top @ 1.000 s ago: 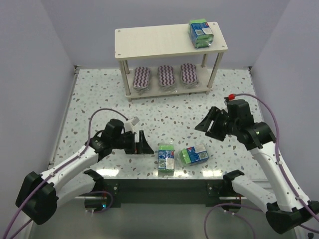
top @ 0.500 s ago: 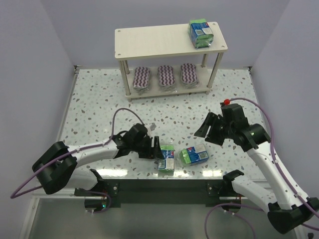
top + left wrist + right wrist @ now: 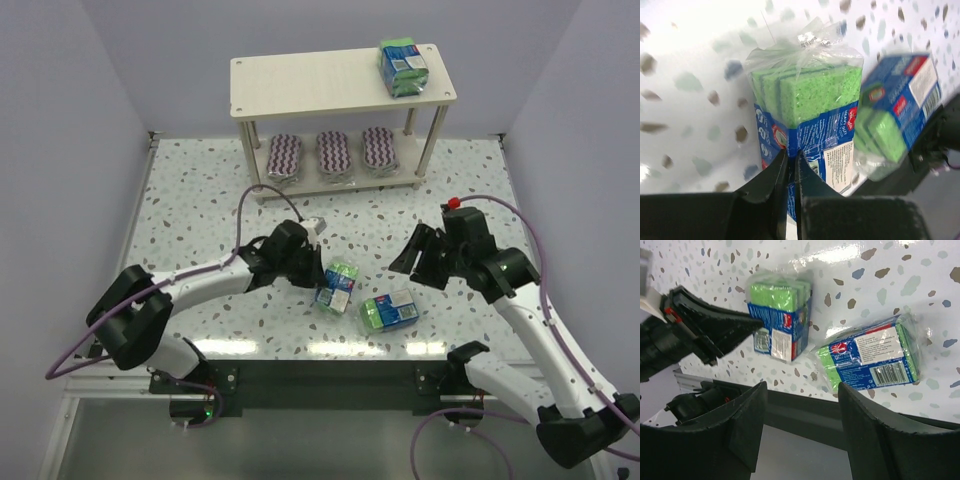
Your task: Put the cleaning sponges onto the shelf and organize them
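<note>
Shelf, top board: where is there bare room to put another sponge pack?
The top board is bare from its left end up to the one pack at the right end. The lower board is crowded: three striped pads sit side by side across it.

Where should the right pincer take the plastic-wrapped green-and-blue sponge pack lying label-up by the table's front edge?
Across its two long sides at mid-length, coming straight down. The plastic-wrapped green-and-blue sponge pack lies flat, label up, apart from the neighbouring pack by the left pincer, so both long sides look free. The right pincer is open.
</note>
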Available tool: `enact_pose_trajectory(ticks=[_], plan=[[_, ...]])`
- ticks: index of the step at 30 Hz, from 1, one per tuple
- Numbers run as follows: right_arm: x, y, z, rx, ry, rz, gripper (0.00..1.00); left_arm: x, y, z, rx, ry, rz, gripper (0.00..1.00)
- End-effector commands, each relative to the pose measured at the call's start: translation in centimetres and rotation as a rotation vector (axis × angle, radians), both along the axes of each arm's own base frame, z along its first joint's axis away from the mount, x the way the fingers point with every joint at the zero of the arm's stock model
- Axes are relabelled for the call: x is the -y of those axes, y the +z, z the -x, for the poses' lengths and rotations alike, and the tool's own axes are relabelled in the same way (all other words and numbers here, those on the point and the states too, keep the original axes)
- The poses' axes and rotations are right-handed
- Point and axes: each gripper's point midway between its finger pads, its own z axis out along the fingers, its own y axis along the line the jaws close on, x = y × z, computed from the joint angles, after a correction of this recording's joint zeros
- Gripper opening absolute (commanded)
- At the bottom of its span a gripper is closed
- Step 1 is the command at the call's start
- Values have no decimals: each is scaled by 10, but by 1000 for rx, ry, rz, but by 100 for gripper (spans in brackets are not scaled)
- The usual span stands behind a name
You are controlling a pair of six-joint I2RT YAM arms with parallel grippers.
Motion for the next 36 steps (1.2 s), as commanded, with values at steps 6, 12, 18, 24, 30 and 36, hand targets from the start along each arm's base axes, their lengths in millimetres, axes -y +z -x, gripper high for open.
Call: enact_pose_trajectory(ticks=[6, 12, 18, 24, 30, 36], plan=[[-10, 0, -19, 47, 18, -15, 62, 3, 36, -100, 198, -61, -3, 47], [-10, 0, -22, 57, 13, -11, 62, -12, 26, -94, 129, -48, -96, 73], [-6, -6, -22, 49, -9, -1, 62, -55, 62, -77, 77, 308, -80, 77], [-7, -12, -23, 36, -24, -6, 62, -39, 66, -38, -97, 411, 167, 70], [-6, -9, -25, 42, -29, -3, 62, -5, 53, -15, -227, 425, 236, 66], [-3, -6, -21, 51, -44, -4, 62, -2, 56, -33, -207, 546, 265, 68]])
